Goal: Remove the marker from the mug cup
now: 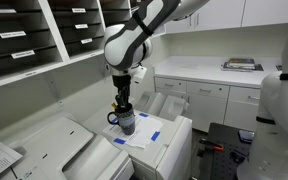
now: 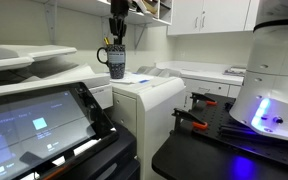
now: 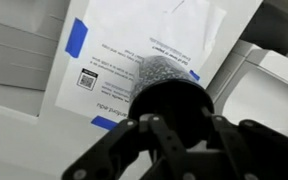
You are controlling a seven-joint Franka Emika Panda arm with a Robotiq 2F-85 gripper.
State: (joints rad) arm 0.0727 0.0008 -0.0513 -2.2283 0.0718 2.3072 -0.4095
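The dark mug cup [image 1: 126,122] stands upright on top of a white machine, with its handle to one side, and shows in both exterior views [image 2: 115,62]. My gripper [image 1: 123,103] hangs straight down onto the mug's mouth [image 2: 116,38]. In the wrist view the mug's dark inside [image 3: 174,100] fills the middle, and my gripper's fingers [image 3: 182,122] stand apart over the rim with nothing seen between them. A small yellow tip [image 2: 106,43] at the rim looks like the marker. The rest of the marker is hidden in the mug.
The mug stands on a paper sheet fixed with blue tape [image 3: 104,50] on the white machine top [image 1: 169,135]. A large copier [image 2: 44,110] is beside it. Wall shelves [image 1: 34,35] hang behind. A black table with clamps [image 2: 209,125] and a white robot base [image 2: 274,90] stand nearby.
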